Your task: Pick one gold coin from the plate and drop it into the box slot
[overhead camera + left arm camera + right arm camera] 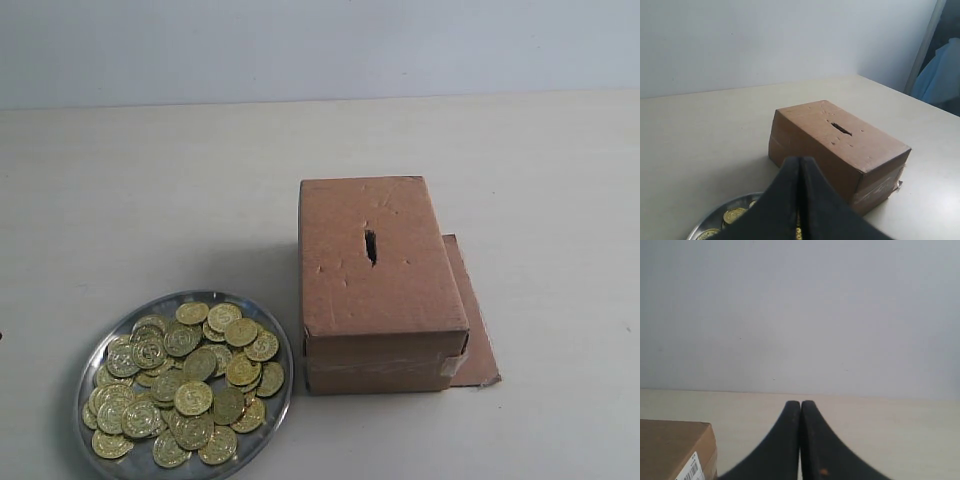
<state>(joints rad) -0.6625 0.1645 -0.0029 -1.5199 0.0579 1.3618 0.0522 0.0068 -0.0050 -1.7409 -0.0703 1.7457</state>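
Observation:
The silver plate [118, 322] lies at the front left of the table, piled with several gold coins [190, 385]. To its right stands the brown cardboard box [380, 290], with the dark slot [371, 246] in its top face. Neither gripper shows in the exterior view. In the left wrist view my left gripper [800, 159] is shut and empty, hanging above the plate [705, 226] and its coins [733, 215], with the box [840, 150] and slot [841, 129] just beyond. My right gripper [800, 402] is shut with nothing in it, facing the wall.
A flat brown cardboard sheet [478, 340] sticks out from under the box on its right side. The right wrist view shows a corner of a brown carton with a white barcode label [670, 447]; I cannot tell if it is the task's box.

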